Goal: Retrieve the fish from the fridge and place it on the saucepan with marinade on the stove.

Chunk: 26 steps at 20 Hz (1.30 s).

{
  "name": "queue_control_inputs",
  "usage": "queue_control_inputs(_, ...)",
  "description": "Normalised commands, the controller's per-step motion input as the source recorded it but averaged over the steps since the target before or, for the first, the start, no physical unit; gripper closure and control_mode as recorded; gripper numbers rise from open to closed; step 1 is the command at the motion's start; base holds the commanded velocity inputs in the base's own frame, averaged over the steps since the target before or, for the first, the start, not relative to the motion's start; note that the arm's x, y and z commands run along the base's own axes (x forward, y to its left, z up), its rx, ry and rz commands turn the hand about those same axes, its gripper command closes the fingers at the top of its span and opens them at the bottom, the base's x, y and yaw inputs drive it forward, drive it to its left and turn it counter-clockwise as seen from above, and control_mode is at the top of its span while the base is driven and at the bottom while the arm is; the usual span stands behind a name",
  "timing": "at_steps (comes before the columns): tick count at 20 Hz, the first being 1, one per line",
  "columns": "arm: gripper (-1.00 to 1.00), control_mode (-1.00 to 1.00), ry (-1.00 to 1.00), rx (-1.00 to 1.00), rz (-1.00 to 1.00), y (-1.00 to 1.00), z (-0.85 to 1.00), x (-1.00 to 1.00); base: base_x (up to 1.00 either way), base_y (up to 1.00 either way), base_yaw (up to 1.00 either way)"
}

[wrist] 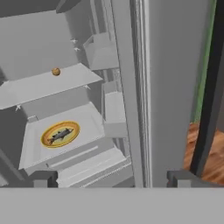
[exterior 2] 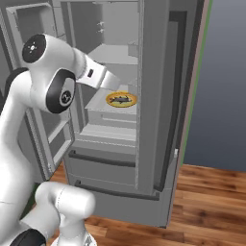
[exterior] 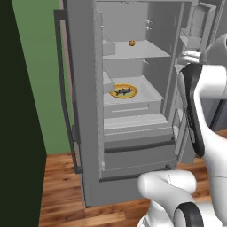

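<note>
The fridge (exterior: 84,88) stands with both doors swung open, white shelves showing. On its middle shelf the small dark grey fish (exterior: 123,91) (exterior 2: 120,100) (wrist: 60,134) lies on a round orange-yellow plate (wrist: 47,141). My gripper (wrist: 113,179) is open and holds nothing. Its two dark fingertips (wrist: 43,178) stand wide apart, in front of the open compartment and short of the shelf. The fish is ahead and to the left of the gripper in the hand view. My white forearm (exterior 2: 96,74) reaches toward the shelves. The saucepan and the stove are out of view.
A tiny orange ball (exterior: 131,43) (wrist: 55,71) sits on the shelf above. One open fridge door with its long dark handle (exterior: 67,111) (wrist: 210,87) stands beside the opening. Drawers (exterior: 137,155) lie below the shelves. Wood floor (exterior: 62,186) and a green wall (exterior: 40,66) flank the fridge.
</note>
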Motion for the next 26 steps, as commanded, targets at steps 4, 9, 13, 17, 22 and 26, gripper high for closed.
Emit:
queue_control_inputs(4,-1.0,-1.0,-0.01,-0.06,0.0,0.16,0.0,0.49,0.0,0.0,0.0)
queue_control_inputs(9,-1.0,-1.0,0.0,-0.04,-0.02,0.13,-0.02,0.63,0.0,0.0,0.0)
queue_control_inputs(13,-1.0,-1.0,0.0,-0.04,-0.02,0.07,-0.05,0.69,0.0,0.0,0.0)
queue_control_inputs(17,-1.0,-1.0,0.0,-0.04,0.0,0.0,-0.11,0.75,0.0,0.0,0.0)
queue_control_inputs(22,-1.0,-1.0,0.0,-0.05,0.0,0.0,-0.19,0.8,0.0,0.0,0.0)
queue_control_inputs(26,-1.0,-1.0,0.0,-0.06,0.0,0.0,-0.27,0.8,0.0,0.0,0.0)
